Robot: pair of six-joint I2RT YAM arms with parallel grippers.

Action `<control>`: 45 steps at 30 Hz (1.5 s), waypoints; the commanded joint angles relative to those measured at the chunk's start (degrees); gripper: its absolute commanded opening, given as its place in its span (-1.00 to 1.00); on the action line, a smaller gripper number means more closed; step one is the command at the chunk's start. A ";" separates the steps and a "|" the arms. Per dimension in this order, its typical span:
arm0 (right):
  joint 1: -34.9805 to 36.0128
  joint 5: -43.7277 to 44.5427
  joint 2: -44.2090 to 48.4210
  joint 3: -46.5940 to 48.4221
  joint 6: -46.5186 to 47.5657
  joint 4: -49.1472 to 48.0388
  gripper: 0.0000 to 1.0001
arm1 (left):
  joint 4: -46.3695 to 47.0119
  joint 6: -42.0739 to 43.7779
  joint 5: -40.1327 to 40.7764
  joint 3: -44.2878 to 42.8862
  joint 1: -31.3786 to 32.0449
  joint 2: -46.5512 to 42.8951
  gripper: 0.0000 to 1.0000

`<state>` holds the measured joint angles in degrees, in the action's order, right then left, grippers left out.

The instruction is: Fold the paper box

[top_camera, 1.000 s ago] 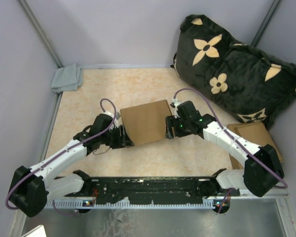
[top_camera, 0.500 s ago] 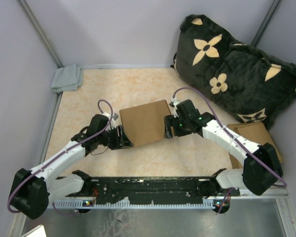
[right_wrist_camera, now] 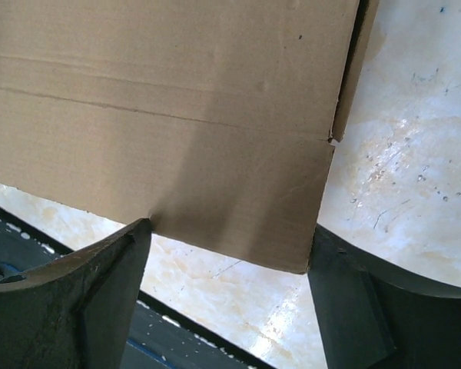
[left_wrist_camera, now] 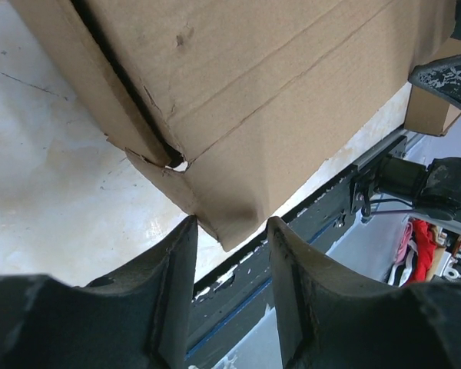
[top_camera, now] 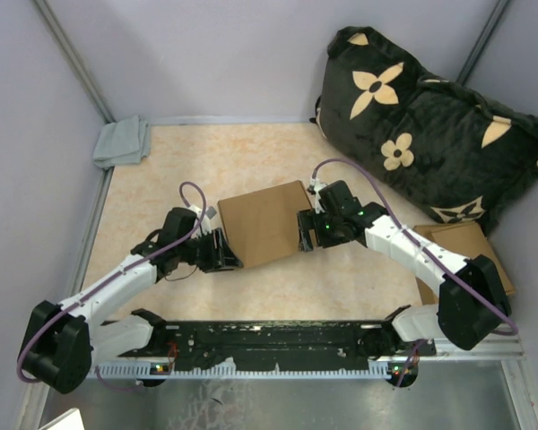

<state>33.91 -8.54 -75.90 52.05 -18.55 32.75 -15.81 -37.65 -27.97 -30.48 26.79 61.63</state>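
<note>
The paper box [top_camera: 262, 222] is plain brown cardboard, lying flat-topped in the middle of the table between both arms. My left gripper [top_camera: 222, 253] is at its near-left corner. In the left wrist view that creased, slightly torn corner [left_wrist_camera: 215, 184] pokes between the fingertips of the left gripper [left_wrist_camera: 230, 229], whose jaws stand apart with a gap on each side. My right gripper [top_camera: 303, 235] is at the box's right side. In the right wrist view the right gripper [right_wrist_camera: 229, 231] is open wide, and a flat panel of the box [right_wrist_camera: 177, 115] spans the space between its fingertips.
A black pillow with beige flowers [top_camera: 421, 125] fills the back right corner. Another brown cardboard piece [top_camera: 462, 244] lies at the right edge beside the right arm. A grey cloth [top_camera: 121, 141] sits at the back left. Walls close three sides; the arms' black base rail [top_camera: 269, 340] runs along the near edge.
The right gripper's jaws have spread wider at the box's right side. The left gripper has narrowed slightly and nudged a little at the corner. The box has hardly moved.
</note>
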 commanded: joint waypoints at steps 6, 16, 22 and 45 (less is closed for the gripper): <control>0.45 2.55 -0.31 4.62 0.71 0.48 0.98 | 2.28 0.47 -3.55 -0.29 -0.61 0.00 -0.11; 0.50 -2.44 0.37 5.57 0.18 -0.69 0.89 | 2.75 0.55 -5.41 0.48 -1.67 -0.42 -0.11; 0.45 -2.73 1.54 7.20 0.52 1.14 0.80 | 5.56 -0.13 -9.15 1.53 -2.66 0.72 -0.12; 0.45 -3.38 -0.36 9.05 1.38 3.34 0.83 | 10.12 -2.58 -17.65 3.14 -5.08 1.24 -0.14</control>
<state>33.89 -8.08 -76.18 57.21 -17.96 36.75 -8.54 -40.07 -43.24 -26.63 21.96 62.96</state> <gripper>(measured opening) 0.914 0.432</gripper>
